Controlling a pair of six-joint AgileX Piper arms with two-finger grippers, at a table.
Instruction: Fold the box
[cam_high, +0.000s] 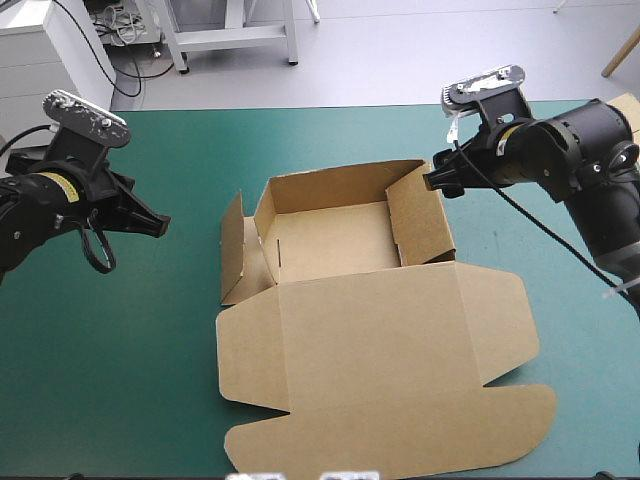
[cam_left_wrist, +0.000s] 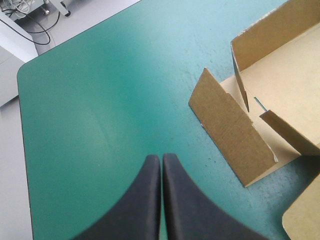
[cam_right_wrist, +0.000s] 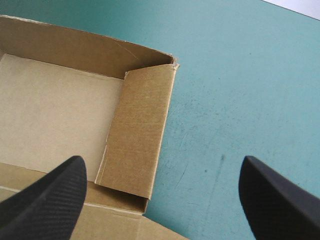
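Note:
The brown box (cam_high: 340, 240) lies mid-table as an open tray. Its far, left and right walls stand, and its lid (cam_high: 400, 370) lies flat toward the near edge. A left side flap (cam_high: 232, 250) leans outward. My left gripper (cam_high: 160, 226) hovers left of the box, apart from it. In the left wrist view its fingers (cam_left_wrist: 161, 167) are shut with nothing between them, and the flap (cam_left_wrist: 235, 132) stands ahead and to one side. My right gripper (cam_high: 438, 180) is at the tray's far right corner. It is open (cam_right_wrist: 161, 161) above the right wall (cam_right_wrist: 142, 130).
Bare teal-green cover (cam_high: 120, 360) stretches left of the box and along the far edge. The table's rounded far left corner (cam_left_wrist: 22, 75) shows in the left wrist view. A pale tan piece (cam_high: 626, 104) lies at the table's far right edge.

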